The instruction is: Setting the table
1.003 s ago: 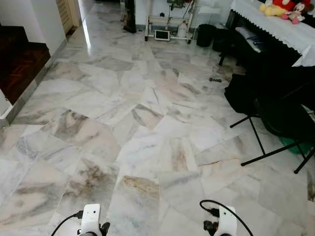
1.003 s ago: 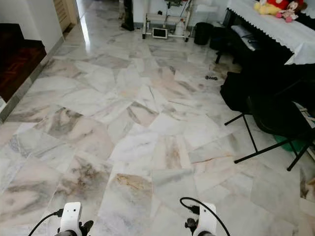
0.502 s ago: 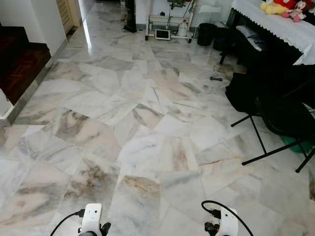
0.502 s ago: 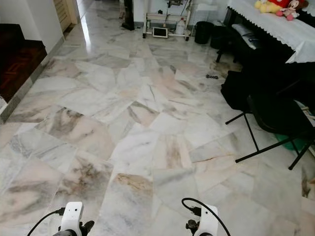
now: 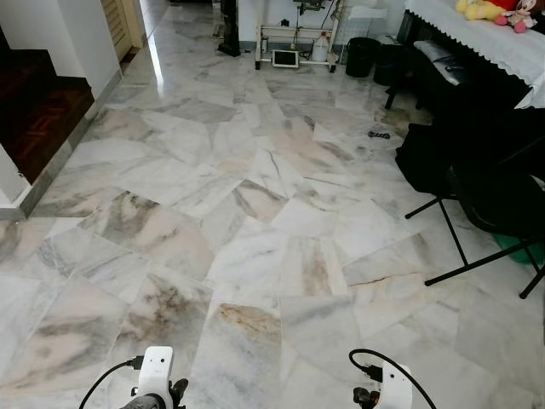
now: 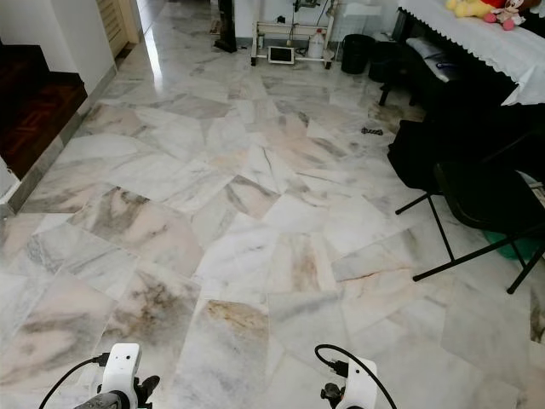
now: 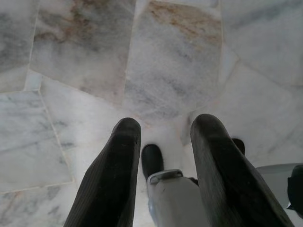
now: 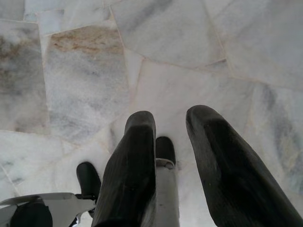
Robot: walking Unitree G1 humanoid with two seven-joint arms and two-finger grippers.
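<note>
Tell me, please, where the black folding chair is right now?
The black folding chair stands on the marble floor at the robot's right, beside the table with the white cloth.

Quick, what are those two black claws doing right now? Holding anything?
Left end effector: open, holding nothing, hanging over the marble floor.
Right end effector: open, holding nothing, also over the floor.

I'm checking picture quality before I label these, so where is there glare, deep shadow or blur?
Left eye view: sharp, with a bright glare streak on the marble floor at the far left; the dark steps and black chair lose detail in shadow. Left wrist view: the close black fingers look soft. Right wrist view: fingers equally soft, floor evenly lit.
</note>
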